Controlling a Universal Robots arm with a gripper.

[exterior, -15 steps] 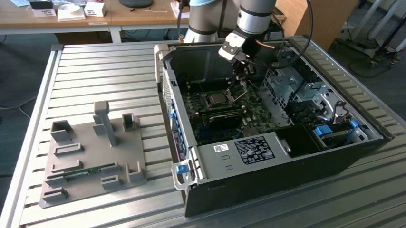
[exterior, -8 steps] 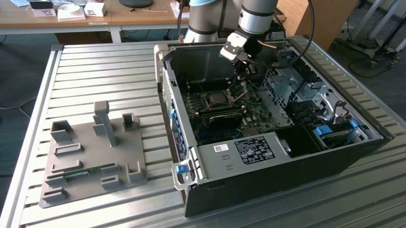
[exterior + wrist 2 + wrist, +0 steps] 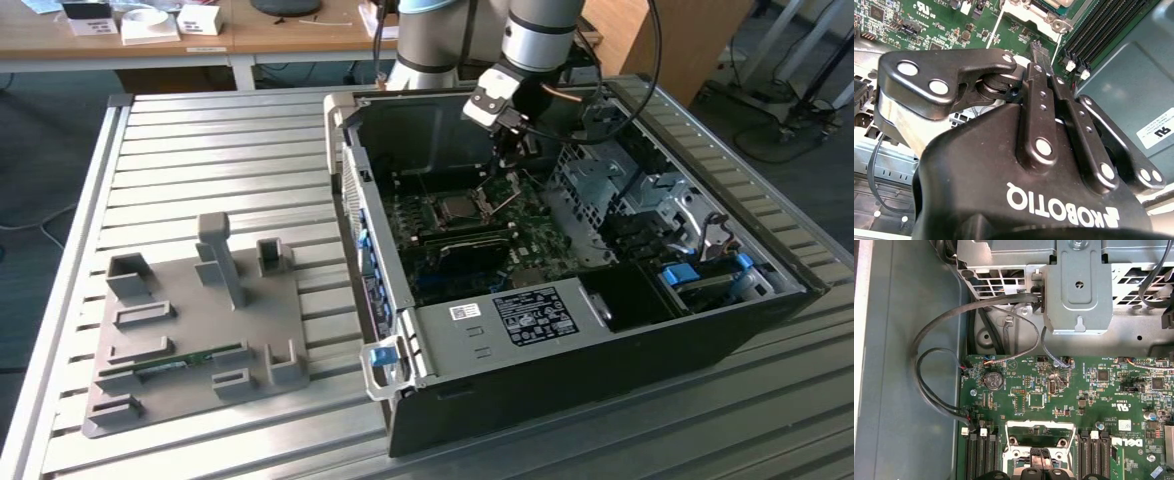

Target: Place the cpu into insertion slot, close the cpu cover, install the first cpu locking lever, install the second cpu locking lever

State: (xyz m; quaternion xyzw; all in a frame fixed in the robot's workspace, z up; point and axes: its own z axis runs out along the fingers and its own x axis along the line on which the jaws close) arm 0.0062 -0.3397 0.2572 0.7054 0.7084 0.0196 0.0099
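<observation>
One open computer case (image 3: 561, 330) on the desk (image 3: 200, 130), one green motherboard (image 3: 1054, 390) inside — on it one round coin battery (image 3: 993, 380), one cpu cover (image 3: 1040, 423), four white slot clips (image 3: 983, 431). One grey fixture plate (image 3: 187, 330) with one memory stick (image 3: 174, 362) — and one arm (image 3: 541, 35), one hand (image 3: 509, 165).

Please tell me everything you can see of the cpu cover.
The cpu cover is a square frame of bright silver metal with a large square opening in the centre and screw heads near its corners. It appears to lie flat on the green board, between rows of black memory slots. The gripper, jaws shut, is at its edge; contact cannot be judged.
</observation>
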